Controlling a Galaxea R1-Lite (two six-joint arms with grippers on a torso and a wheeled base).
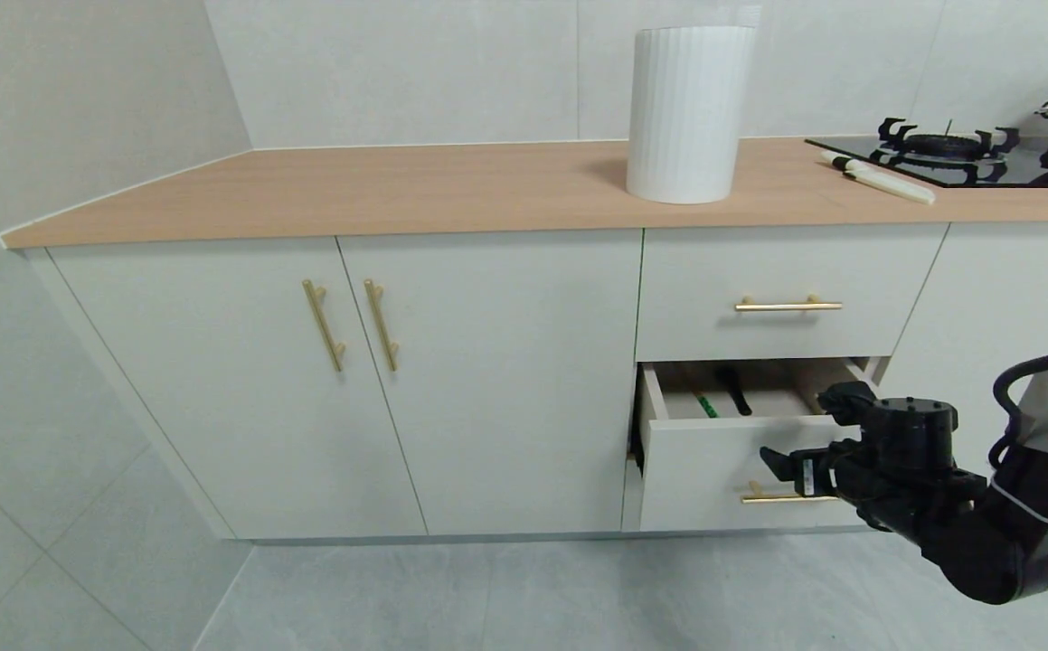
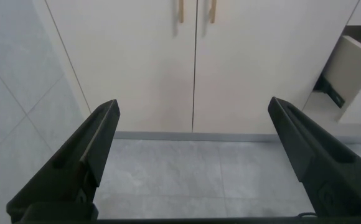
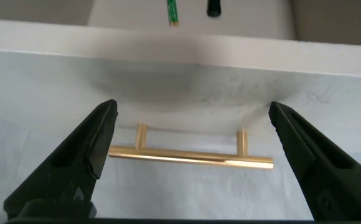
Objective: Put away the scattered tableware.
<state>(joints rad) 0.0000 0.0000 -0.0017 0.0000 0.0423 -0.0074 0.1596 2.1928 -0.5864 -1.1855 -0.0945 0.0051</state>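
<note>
Closest in, at four o'clock of the head view: right gripper point(image 1: 808, 432), jaws spread wide and empty, just before the front of the pulled-out lower drawer point(image 1: 713, 457), level with its brass handle point(image 1: 781, 496) but not closed on it. Inside that drawer, a green-handled utensil point(image 1: 703, 402) and a black-handled utensil point(image 1: 738, 391), lying side by side. Up at two o'clock, on the wooden countertop point(image 1: 397, 190), a white-bladed knife point(image 1: 885, 183) lying loose at the edge of the gas hob point(image 1: 958, 158). Near one o'clock, a white ribbed cylinder point(image 1: 686, 113), upright. Left gripper point(image 2: 193, 106) likewise spread apart, holding nothing, low before the closed cabinet doors point(image 2: 168, 62).
</note>
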